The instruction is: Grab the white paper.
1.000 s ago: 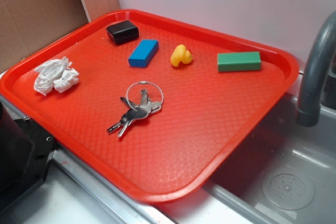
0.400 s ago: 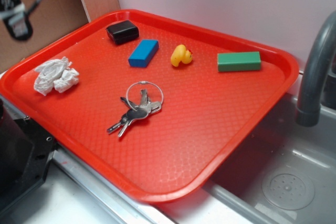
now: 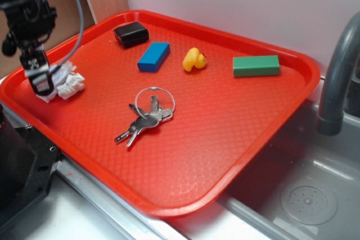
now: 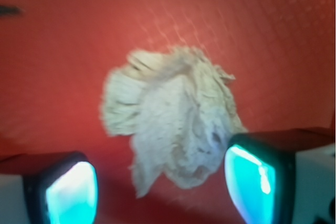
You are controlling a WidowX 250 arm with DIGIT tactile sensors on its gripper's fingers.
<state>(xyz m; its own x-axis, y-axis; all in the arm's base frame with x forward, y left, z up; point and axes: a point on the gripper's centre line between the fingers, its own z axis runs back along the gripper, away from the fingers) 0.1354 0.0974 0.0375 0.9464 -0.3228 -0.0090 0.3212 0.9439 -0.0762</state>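
The white paper (image 3: pixel 66 80) is a crumpled wad lying at the left end of the red tray (image 3: pixel 225 133). In the exterior view my gripper (image 3: pixel 40 78) hangs over the wad's left part and hides it. In the wrist view the paper (image 4: pixel 173 124) lies on the tray ahead of and partly between my open fingers. The left fingertip (image 4: pixel 71 195) is apart from it. The right fingertip (image 4: pixel 252 182) is close beside its lower right edge. The gripper (image 4: pixel 160 190) holds nothing.
On the tray also lie a black box (image 3: pixel 131 34), a blue block (image 3: pixel 153 57), a yellow duck (image 3: pixel 194 59), a green block (image 3: pixel 256 66) and a bunch of keys (image 3: pixel 146 115). A grey faucet (image 3: pixel 337 77) and a sink (image 3: pixel 304 195) are at the right.
The arm has come in from the upper left and dropped down over the white paper. The paper and the other things have not moved.
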